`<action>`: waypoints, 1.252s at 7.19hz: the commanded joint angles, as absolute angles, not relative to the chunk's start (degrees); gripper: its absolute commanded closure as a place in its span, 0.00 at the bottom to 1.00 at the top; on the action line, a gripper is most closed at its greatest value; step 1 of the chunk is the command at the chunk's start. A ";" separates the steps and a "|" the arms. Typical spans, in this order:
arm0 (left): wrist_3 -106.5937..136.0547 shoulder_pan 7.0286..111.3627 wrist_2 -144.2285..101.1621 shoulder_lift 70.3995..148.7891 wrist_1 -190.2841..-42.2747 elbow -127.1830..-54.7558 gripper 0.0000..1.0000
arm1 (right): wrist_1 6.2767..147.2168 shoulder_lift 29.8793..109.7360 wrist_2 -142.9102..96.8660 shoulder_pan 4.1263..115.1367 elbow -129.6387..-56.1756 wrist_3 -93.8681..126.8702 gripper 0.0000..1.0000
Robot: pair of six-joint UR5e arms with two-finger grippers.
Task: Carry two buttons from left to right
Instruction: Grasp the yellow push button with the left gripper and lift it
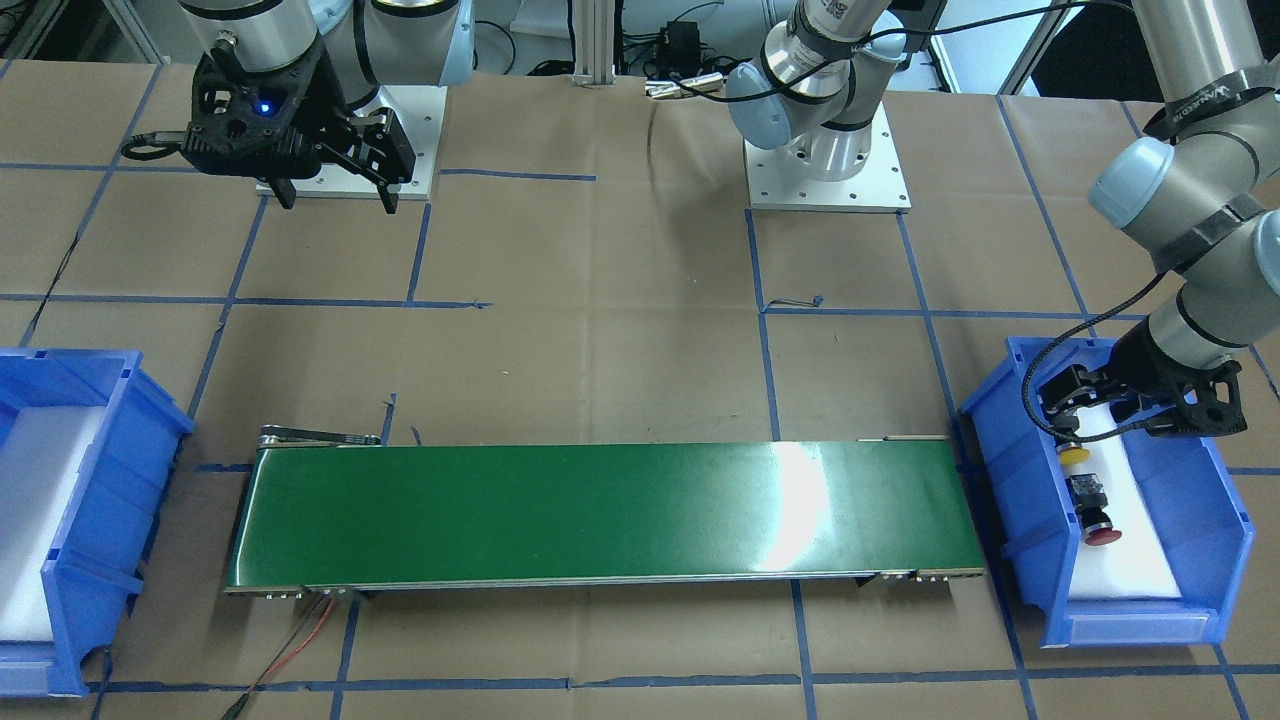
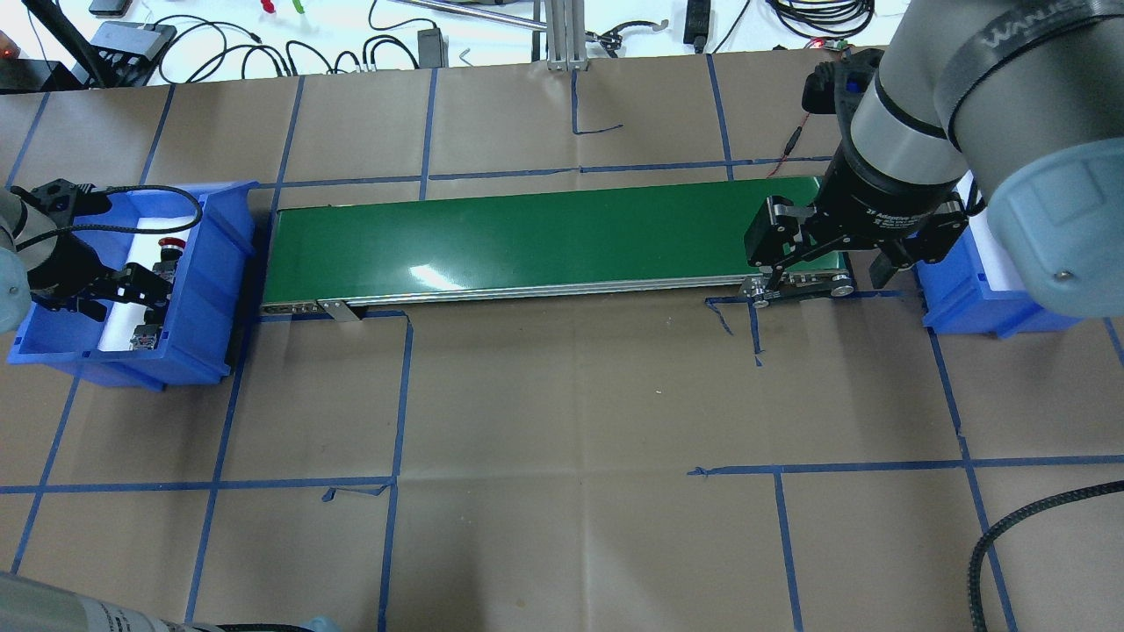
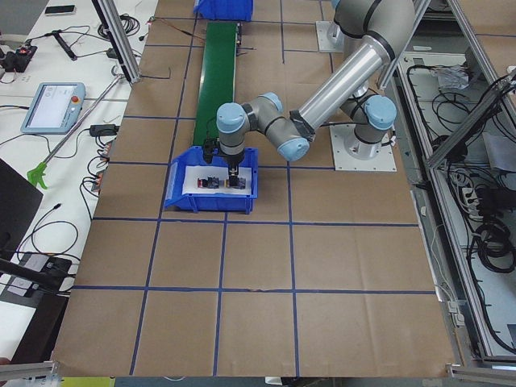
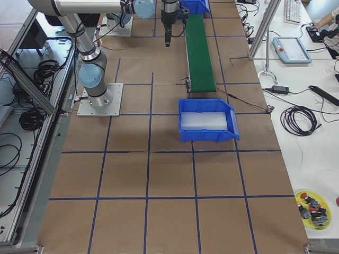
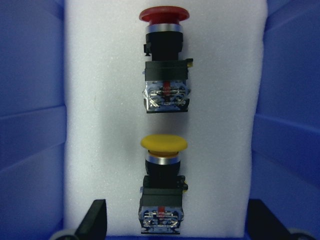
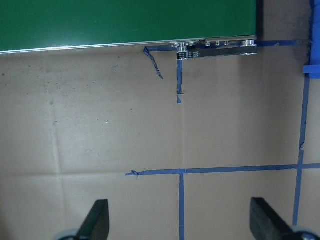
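Two buttons lie in line on white foam in the left blue bin (image 1: pixel 1030 500): a red-capped button (image 5: pixel 165 60) and a yellow-capped button (image 5: pixel 161 185). My left gripper (image 5: pixel 178 218) hangs open inside this bin, its fingers on either side of the yellow button's switch body, apart from it. In the front view the yellow button (image 1: pixel 1075 455) sits just under the left gripper (image 1: pixel 1072 428), and the red button (image 1: pixel 1098 515) lies beyond it. My right gripper (image 2: pixel 821 279) is open and empty above the table by the conveyor's right end.
A green conveyor belt (image 2: pixel 544 237) runs between the left bin and a second blue bin (image 1: pixel 100 470), which holds only white foam. Brown paper with blue tape lines covers the table (image 6: pixel 150 135). Red wires trail from the belt's right end (image 1: pixel 300 640).
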State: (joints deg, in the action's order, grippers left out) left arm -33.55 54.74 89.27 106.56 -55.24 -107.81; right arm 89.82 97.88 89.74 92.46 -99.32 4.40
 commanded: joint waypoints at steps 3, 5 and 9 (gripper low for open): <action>-34.28 54.67 89.30 107.75 -54.50 -107.93 0.01 | 89.82 97.65 89.74 92.46 -99.32 4.39 0.00; -34.37 54.67 89.38 108.63 -54.23 -107.93 0.01 | 89.82 97.65 89.74 92.46 -99.32 4.39 0.00; -34.89 54.40 89.38 110.83 -51.94 -108.02 0.01 | 89.82 97.56 89.74 92.46 -99.32 4.39 0.00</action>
State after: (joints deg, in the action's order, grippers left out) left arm -34.77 54.45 89.38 110.26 -52.51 -108.01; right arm 89.82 97.56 89.73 92.46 -99.31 4.39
